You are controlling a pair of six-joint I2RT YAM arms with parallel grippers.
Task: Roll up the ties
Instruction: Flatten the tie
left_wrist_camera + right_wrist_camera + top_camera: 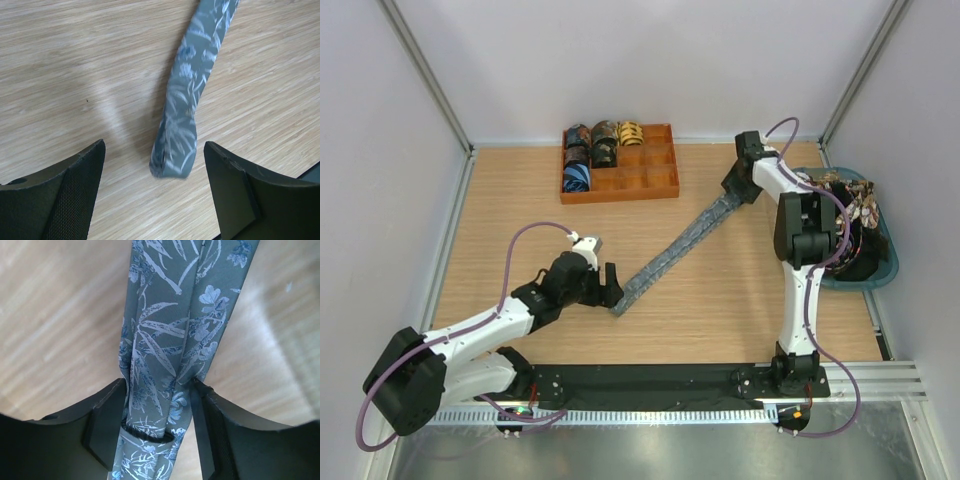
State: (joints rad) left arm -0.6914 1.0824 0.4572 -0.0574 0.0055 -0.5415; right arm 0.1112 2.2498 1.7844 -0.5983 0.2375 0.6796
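Observation:
A long grey-blue tie (670,255) with a leaf print lies stretched in a diagonal across the wooden table. My right gripper (728,200) is at its far, wider end. In the right wrist view the tie runs between both jaws, and the right gripper (159,382) is part open and still opening. My left gripper (612,285) stands open at the near, narrow end. In the left wrist view that end of the tie (175,155) lies slightly curled on the wood, just ahead of the left gripper (154,150), touching neither finger.
An orange compartment tray (665,185) stands at the back, with several rolled ties (592,150) in its left cells. At the right edge, a teal basin (880,270) holds a heap of loose ties (850,190), partly hidden by the right arm.

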